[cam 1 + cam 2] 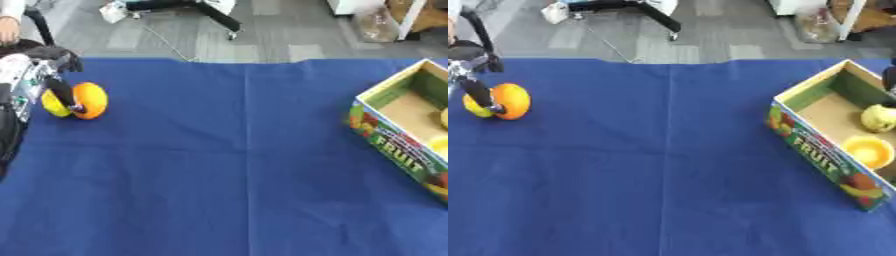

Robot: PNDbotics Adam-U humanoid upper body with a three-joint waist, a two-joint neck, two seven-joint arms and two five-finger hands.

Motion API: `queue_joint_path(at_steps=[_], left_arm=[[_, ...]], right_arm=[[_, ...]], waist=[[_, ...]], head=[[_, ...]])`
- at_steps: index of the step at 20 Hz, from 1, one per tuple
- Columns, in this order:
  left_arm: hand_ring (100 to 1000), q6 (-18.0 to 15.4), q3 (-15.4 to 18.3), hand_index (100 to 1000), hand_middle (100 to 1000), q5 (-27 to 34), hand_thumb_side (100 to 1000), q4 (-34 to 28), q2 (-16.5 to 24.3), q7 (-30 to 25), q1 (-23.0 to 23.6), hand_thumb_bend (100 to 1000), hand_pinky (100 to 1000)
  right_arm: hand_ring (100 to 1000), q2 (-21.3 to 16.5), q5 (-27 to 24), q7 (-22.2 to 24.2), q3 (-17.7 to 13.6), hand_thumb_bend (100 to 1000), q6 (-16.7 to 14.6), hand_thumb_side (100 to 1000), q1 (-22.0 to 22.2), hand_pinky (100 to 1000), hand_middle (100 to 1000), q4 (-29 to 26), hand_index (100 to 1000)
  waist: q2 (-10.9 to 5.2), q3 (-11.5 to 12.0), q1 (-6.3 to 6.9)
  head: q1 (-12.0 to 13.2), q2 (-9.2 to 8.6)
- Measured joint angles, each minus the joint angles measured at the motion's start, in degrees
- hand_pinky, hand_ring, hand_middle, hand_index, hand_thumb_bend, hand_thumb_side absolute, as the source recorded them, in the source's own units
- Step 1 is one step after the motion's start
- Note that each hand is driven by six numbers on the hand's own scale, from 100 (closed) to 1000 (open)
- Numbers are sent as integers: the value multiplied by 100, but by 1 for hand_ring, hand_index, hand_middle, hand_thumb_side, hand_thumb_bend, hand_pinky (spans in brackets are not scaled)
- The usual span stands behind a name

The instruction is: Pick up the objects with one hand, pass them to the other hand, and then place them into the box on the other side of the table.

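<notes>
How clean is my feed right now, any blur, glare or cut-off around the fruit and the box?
Left eye view: soft all over, no glare on the blue cloth; the box is cut by the right edge. Right eye view: equally soft, but the box interior shows, with a pale fruit and a yellow round thing. The left hand blurs against the orange.
</notes>
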Motion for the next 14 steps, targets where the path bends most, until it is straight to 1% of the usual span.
queue_joint_path(at_steps=[1, 2, 6, 8, 9, 11, 14], left_arm=[[778, 22, 3, 765, 748, 17, 100, 29, 0, 4, 7, 572, 800], [778, 38, 6, 763, 748, 33, 100, 55, 0, -8, 11, 567, 800], [766, 91, 18, 703, 723, 92, 100, 130, -22, -111, 34, 426, 779], [747, 103, 18, 646, 689, 97, 100, 139, -41, -138, 52, 292, 755], [741, 104, 18, 620, 677, 98, 100, 139, -43, -136, 56, 249, 747], [729, 102, 18, 571, 658, 102, 100, 138, -43, -105, 58, 213, 734], [720, 91, 15, 537, 646, 105, 100, 132, -46, -28, 58, 206, 726]], right_arm=[[845, 0, 1, -1, 1, 212, 2, 377, 0, 711, 875, 0, 863], [845, 0, 1, 0, 2, 212, 3, 377, 0, 711, 875, 0, 863], [845, 1, 1, 4, 11, 208, 11, 380, 0, 712, 875, 0, 862], [845, 1, 2, 6, 22, 207, 14, 381, 0, 712, 874, 0, 862], [845, 1, 2, 7, 28, 206, 15, 381, 0, 712, 874, 0, 862], [845, 1, 2, 8, 28, 205, 16, 382, 1, 712, 874, 0, 861], [845, 1, 2, 14, 28, 202, 22, 382, 3, 712, 874, 0, 862]], waist=[[0, 0, 0], [0, 0, 0], [0, 0, 0], [0, 0, 0], [0, 0, 0], [0, 0, 0], [0, 3, 0]], head=[[5, 0], [7, 0], [18, 1], [22, 4], [22, 6], [22, 10], [15, 33]])
